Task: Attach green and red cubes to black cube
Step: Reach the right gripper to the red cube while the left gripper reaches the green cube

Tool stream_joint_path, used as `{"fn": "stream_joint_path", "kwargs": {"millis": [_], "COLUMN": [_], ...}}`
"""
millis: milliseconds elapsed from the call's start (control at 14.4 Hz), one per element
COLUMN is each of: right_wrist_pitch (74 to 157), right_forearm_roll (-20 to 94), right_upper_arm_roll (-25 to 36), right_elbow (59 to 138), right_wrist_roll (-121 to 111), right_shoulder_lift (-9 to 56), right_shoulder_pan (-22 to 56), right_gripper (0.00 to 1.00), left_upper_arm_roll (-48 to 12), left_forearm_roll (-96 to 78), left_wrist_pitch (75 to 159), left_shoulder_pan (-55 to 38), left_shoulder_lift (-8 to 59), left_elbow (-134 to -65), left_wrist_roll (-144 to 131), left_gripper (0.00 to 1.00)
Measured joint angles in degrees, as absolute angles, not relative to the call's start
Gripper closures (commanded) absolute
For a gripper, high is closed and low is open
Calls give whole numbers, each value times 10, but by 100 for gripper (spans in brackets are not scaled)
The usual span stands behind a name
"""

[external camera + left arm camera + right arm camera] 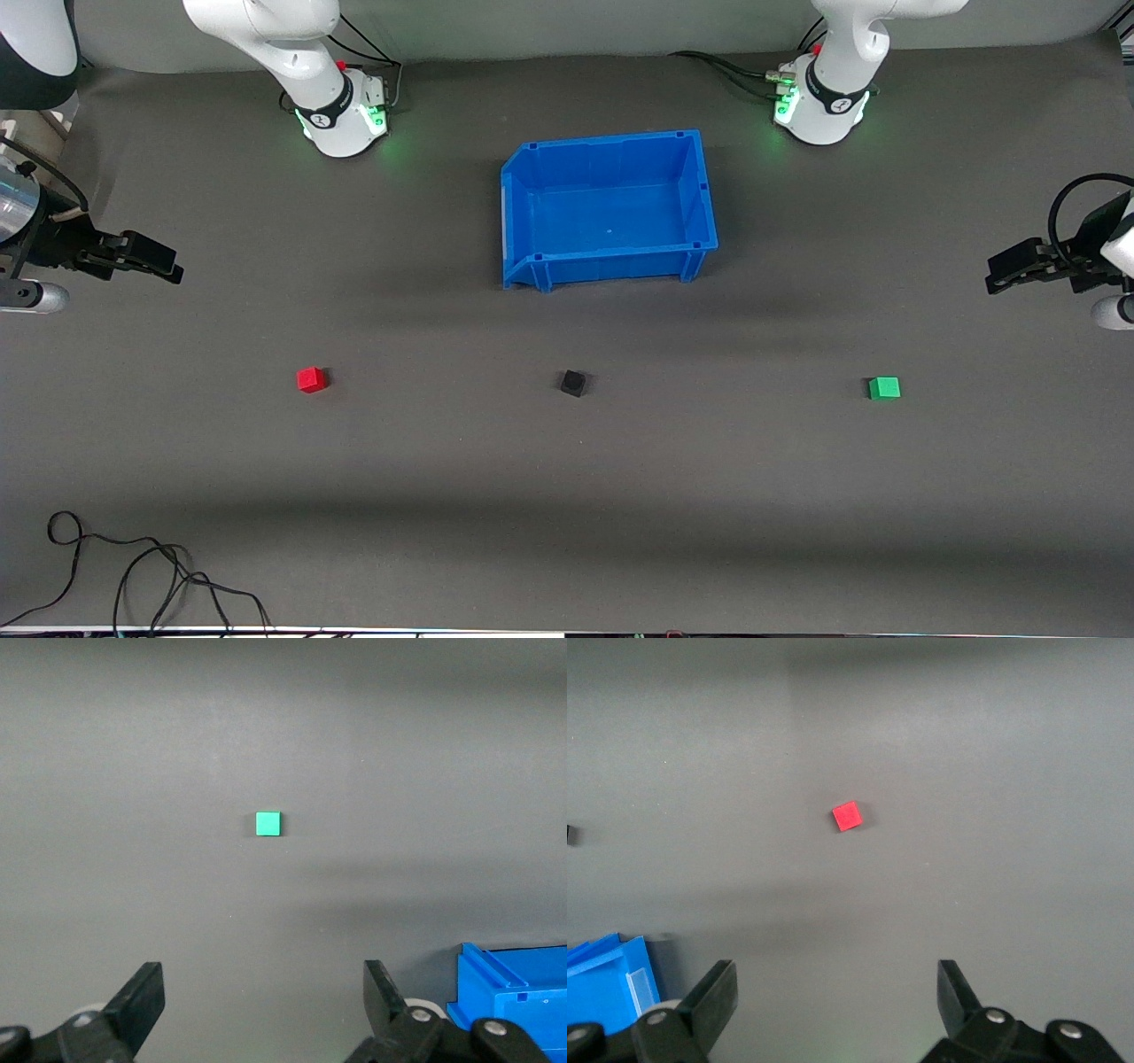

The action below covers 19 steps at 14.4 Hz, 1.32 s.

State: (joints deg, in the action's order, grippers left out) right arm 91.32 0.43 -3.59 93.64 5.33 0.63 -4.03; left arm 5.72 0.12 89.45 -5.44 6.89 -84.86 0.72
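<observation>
one green cube (884, 388), one black cube (573, 383), one red cube (312, 379); left gripper (264, 1001) and right gripper (836, 997) both spread apart.

A dark grey mat (567, 496) covers the table. A blue bin (608, 209) sits on it. Loose black cable (133, 576) lies nearer the front camera than the bin, toward the right arm's end.

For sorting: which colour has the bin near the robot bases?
Blue bin; the front view shows it best.

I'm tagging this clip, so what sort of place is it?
Probably a robotics lab bench: two arm bases bolted to a grey-matted table, a blue plastic bin in the middle, and small red, black and green cubes set out in a row.
</observation>
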Motion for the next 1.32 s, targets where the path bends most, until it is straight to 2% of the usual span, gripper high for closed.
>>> {"fn": "stream_joint_path", "kwargs": {"millis": [762, 1317], "right_wrist_pitch": [913, 928], "right_forearm_roll": [4, 4], "right_upper_arm_roll": [-36, -38], "right_elbow": [932, 927], "right_wrist_roll": [48, 3], "right_shoulder_lift": [22, 101], "right_shoulder_pan": [-40, -32], "right_gripper": [0, 0], "left_upper_arm_roll": [57, 59], "left_forearm_roll": [9, 10], "left_wrist_pitch": [893, 898], "left_shoulder_pan": [-59, -57], "left_shoulder_lift": [72, 112], "left_elbow": [-844, -868], "left_wrist_roll": [-11, -164], "left_gripper": [0, 0]}}
